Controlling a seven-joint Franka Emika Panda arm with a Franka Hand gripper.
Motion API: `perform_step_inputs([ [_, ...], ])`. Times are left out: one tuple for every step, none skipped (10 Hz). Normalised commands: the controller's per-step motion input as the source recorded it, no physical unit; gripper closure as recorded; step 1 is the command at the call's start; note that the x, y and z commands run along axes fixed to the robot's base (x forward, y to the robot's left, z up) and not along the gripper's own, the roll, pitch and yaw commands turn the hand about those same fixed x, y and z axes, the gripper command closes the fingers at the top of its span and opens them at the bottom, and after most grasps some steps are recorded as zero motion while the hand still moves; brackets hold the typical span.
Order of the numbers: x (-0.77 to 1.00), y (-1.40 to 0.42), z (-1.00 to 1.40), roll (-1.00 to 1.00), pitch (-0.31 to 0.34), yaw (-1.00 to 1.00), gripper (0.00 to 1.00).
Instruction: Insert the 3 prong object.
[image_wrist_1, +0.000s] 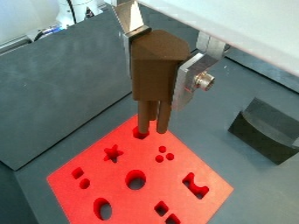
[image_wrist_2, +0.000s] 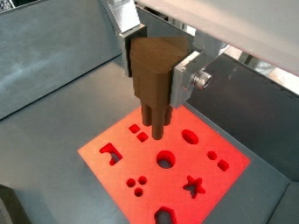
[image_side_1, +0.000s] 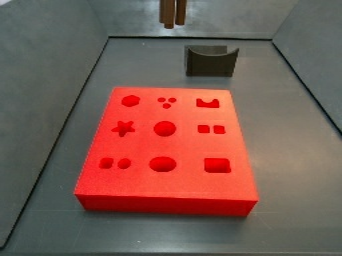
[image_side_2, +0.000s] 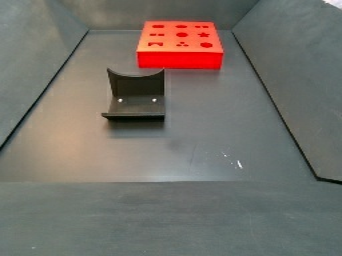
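My gripper (image_wrist_1: 160, 61) is shut on the 3 prong object (image_wrist_1: 155, 70), a brown block with thin prongs pointing down. Both wrist views show it, the silver fingers (image_wrist_2: 187, 74) clamping its sides. It hangs above the red block (image_wrist_1: 128, 175), a flat slab with several shaped holes. In a wrist view the prong tips sit over the block's edge, apart from the three-dot hole (image_wrist_1: 165, 156). In a side view only the prongs (image_side_1: 173, 12) show at the frame's top, well above the red block (image_side_1: 140, 145). The gripper is out of view in the side view that shows the block (image_side_2: 181, 60) far back.
The fixture (image_side_1: 209, 60), a dark L-shaped bracket, stands on the grey floor beyond the red block, also seen in a side view (image_side_2: 134, 95) and a wrist view (image_wrist_1: 271, 129). Grey walls slope up around the floor.
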Motion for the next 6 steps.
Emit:
perform_step_inputs([
  [0.00,0.00,-0.08,0.00,0.000,0.00,1.00],
  [0.18,0.17,-0.11,0.07,0.000,0.23,1.00],
  [0.29,0.09,-0.24,0.17,-0.041,0.59,1.00],
  [0.11,0.00,-0.23,0.16,-0.076,0.77,1.00],
  [0.13,0.00,-0.21,0.20,-0.090,0.71,1.00],
  [0.11,0.01,-0.24,0.22,-0.097,0.70,1.00],
])
